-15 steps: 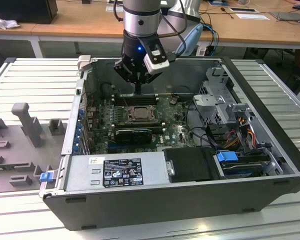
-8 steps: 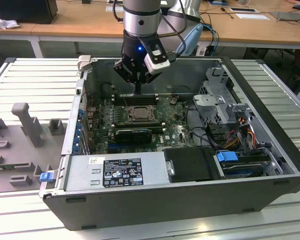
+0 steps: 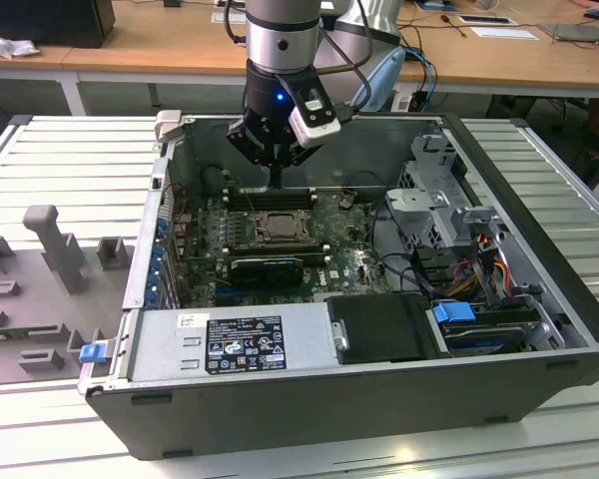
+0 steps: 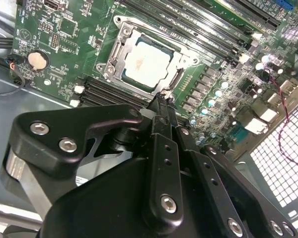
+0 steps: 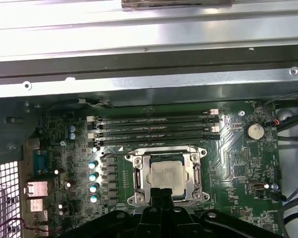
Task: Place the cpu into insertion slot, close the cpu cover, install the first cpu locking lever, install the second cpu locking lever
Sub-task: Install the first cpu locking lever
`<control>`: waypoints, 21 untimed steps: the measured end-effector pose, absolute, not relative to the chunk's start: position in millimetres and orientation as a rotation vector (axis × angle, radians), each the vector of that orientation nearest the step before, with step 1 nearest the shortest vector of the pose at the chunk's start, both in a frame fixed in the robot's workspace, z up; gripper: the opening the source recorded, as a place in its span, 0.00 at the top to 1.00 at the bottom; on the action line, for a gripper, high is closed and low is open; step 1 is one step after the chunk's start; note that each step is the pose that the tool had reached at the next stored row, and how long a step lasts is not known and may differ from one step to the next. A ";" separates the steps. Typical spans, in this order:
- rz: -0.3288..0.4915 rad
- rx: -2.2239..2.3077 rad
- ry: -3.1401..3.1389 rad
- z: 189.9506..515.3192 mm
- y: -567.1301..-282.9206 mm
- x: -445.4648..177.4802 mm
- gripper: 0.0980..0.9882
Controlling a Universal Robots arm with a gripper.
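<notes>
- The gripper [image 3: 277,183], fingers pressed together, hangs upper-centre in the exterior view, tips in the air above the insertion slot [image 5: 166,157].
- The cpu [image 5: 166,174] lies inside, cpu cover [image 5: 138,176] down over it.
- 4 memory slots [image 5: 154,128] run just beside.

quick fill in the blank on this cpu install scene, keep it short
The cpu sits in the insertion ___.
The board around it is coloured ___.
Raised or lowered, the cpu cover is ___.
Open or shut, the end effector is ___.
Missing: slot; green; lowered; shut.
</notes>
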State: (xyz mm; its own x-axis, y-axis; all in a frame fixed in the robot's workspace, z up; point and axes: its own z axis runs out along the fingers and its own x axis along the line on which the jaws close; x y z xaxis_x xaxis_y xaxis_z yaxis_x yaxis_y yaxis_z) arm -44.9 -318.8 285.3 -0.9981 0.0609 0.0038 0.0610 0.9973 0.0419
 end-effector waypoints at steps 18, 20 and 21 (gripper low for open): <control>-0.066 -0.023 -3.137 285.3 -318.8 -44.9 0.99; -0.066 -0.014 -3.137 285.3 -318.8 -45.3 0.99; -0.066 -0.010 -3.137 285.3 -318.8 -45.3 0.99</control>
State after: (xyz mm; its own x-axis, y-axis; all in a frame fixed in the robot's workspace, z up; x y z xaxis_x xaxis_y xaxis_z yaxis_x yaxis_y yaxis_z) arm -45.3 -318.8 285.3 -1.0000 0.0064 0.0037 0.0066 0.9991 0.0420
